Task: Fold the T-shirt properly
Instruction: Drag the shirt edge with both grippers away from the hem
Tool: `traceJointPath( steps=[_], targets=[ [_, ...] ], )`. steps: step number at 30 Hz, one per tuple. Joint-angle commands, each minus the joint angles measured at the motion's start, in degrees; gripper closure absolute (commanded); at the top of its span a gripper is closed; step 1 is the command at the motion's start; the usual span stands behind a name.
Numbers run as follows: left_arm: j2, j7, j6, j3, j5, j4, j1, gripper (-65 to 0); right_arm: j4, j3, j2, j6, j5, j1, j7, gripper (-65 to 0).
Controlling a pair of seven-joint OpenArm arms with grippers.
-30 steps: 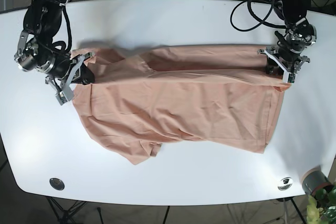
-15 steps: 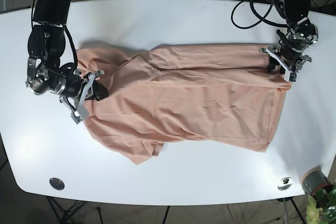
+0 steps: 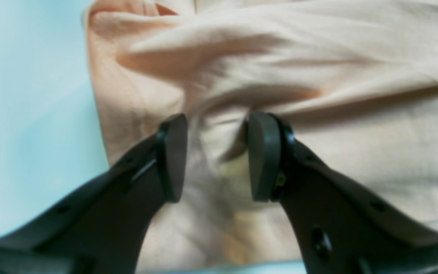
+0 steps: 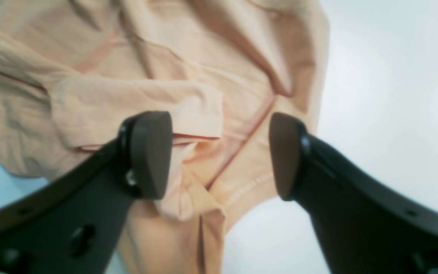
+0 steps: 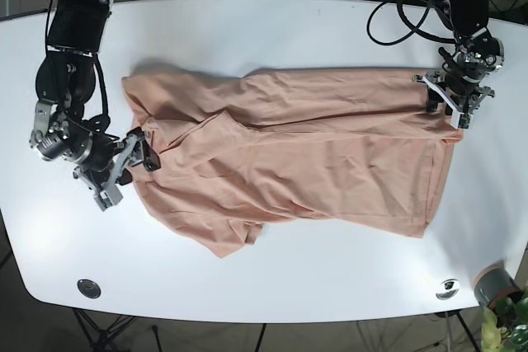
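Peach T-shirt [image 5: 289,158] spread mid-worktop [image 5: 272,35], both claws at its edges.
Near to far in base view: a round metal disc [image 5: 89,288] sits at approx 7 o'clock on the worktop edge, another [image 5: 448,288] at 5 o'clock w/ a small grey cup [image 5: 495,283] just beside it. Shirt lies wrinkled across the centre, one sleeve poking toward 6 o'clock. Right claw [image 5: 132,161] at 9 o'clock, over the shirt's crumpled corner; right wrist view shows its jaws spread wide, fabric bunched beneath and betw. them, not pinched. Left claw [image 5: 450,98] at approx 2 o'clock on the opposite shirt edge; left wrist view shows jaws partly apart w/ a ridge of cloth betw. the pads [image 3: 175,156], touching or not I can't tell. Black cables [image 5: 404,18] loop behind at 1 o'clock.
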Motion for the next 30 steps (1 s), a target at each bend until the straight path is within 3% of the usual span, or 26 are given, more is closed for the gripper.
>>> traceJointPath(
  steps=[1, 11, 20, 30],
  targets=[
    [-0.9, -0.8, 0.1, -0.1, -0.7, 4.6, -0.3, -24.3, 5.5, 3.5, 1.8, -0.05, 0.1, -2.3, 0.6, -42.5],
    [-0.9, 9.2, 0.1, -0.5, -0.7, 11.8, -0.4, -24.6, 14.2, 8.4, 1.6, -0.4, -0.4, -17.8, 1.0, -42.3],
    [-2.6, 8.9, 0.1, -0.6, -0.6, 8.0, 0.7, -24.9, 8.4, 8.0, 1.3, -0.4, -0.5, -22.2, 6.0, -42.3],
    [-4.2, 3.9, 0.1, -1.2, -0.5, 3.5, 1.9, -24.9, 2.0, 7.8, 1.1, -0.31, -0.4, -21.1, 8.9, -42.2]
  ],
)
